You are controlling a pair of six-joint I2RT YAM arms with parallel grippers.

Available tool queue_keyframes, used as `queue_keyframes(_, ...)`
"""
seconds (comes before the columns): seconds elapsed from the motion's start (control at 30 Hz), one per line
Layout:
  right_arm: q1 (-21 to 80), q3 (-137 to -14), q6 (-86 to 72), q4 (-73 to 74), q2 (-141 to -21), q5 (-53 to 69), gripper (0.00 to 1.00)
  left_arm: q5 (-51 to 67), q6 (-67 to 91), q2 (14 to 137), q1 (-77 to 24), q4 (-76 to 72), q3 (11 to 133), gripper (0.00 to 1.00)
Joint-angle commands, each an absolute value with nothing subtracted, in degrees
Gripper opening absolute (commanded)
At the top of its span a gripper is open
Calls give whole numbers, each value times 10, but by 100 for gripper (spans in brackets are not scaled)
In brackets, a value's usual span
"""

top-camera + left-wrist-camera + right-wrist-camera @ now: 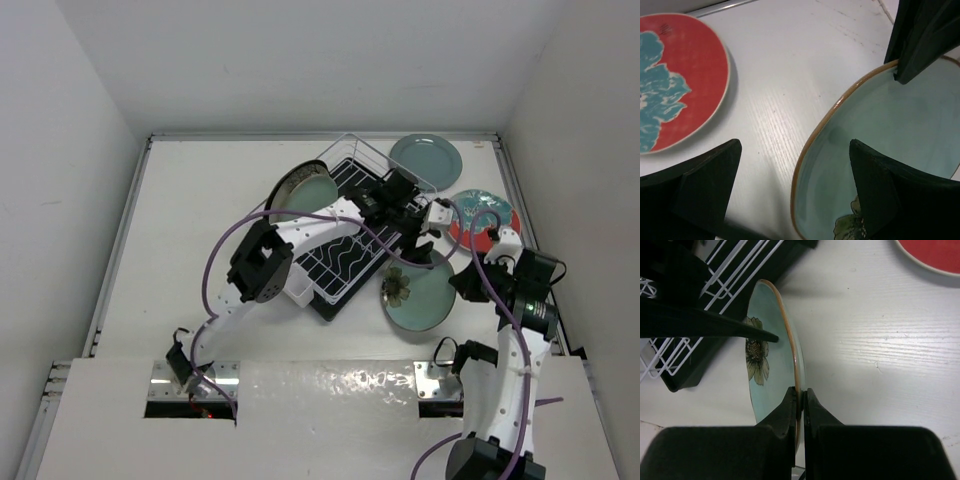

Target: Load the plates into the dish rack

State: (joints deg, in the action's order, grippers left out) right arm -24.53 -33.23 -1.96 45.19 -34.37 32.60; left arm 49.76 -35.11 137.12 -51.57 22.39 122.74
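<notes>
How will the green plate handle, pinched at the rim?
Probably stiff: the green plate shows a clean, unbent rim in the grip. Likely slippery: glossy glaze, and the right pincer holds only the thin rim, so it may pivot. Looks ceramic, so probably chips if dropped on the table.

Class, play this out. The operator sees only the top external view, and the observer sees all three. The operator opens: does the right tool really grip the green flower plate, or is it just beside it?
Observer: It grips it. In the right wrist view, the right tool is shut on the rim of the green flower plate.
Operator: Is the plate lying flat?
Observer: No, it is tilted, with its flower face turned toward the dish rack.
Operator: And the left tool?
Observer: The left tool is open and straddles the same rim. One side is over the plate's face, the other over the table.
</notes>
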Motion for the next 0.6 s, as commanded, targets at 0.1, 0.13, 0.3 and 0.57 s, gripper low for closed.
queue_keyframes(0.1,-243,-359,-36,367,-305,381,0,547,-438,1392,-536,294,1245,84)
queue_keyframes(0.13,-243,-359,-35,367,-305,379,0,550,-468,1392,-537,312,1245,78)
queue_keyframes(0.3,-243,-357,-33,368,-305,369,0,558,-475,1388,-539,357,1256,39)
queue_keyframes(0.57,-243,-403,-40,379,-304,245,0,491,-285,1378,-536,307,1320,0)
